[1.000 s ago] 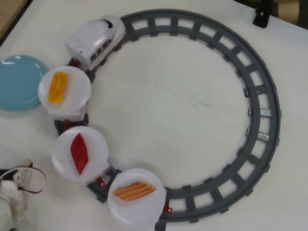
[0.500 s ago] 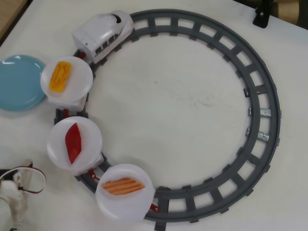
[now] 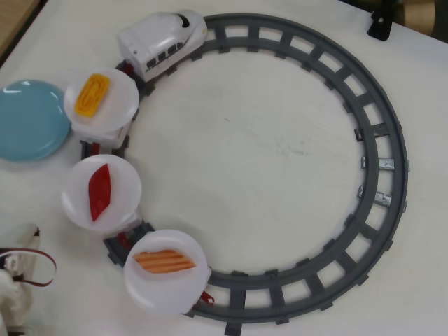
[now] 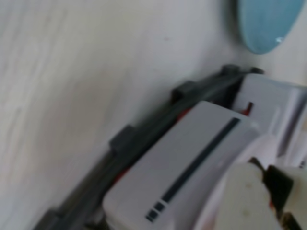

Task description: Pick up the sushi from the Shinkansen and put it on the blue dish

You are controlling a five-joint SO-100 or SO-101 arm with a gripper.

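In the overhead view the white Shinkansen [image 3: 162, 40] stands on the grey track at the top, pulling three cars with round white plates. The striped orange sushi [image 3: 164, 261] lies on the last plate [image 3: 168, 294] at the bottom. The blue dish [image 3: 28, 119] lies empty at the left edge, beside the first plate. Only a white piece of my arm [image 3: 14, 283] with a dark red cable shows at the bottom left corner. In the wrist view a white part of my gripper [image 4: 249, 201] shows at the bottom right, over a white train car [image 4: 182, 172]; the blue dish [image 4: 266, 24] is at the top right.
A yellow-orange piece [image 3: 93, 94] lies on the first plate and a red pointed piece [image 3: 99, 190] on the second. The grey ring track [image 3: 381, 133] circles the white table. A black object [image 3: 381, 21] stands at the top right edge.
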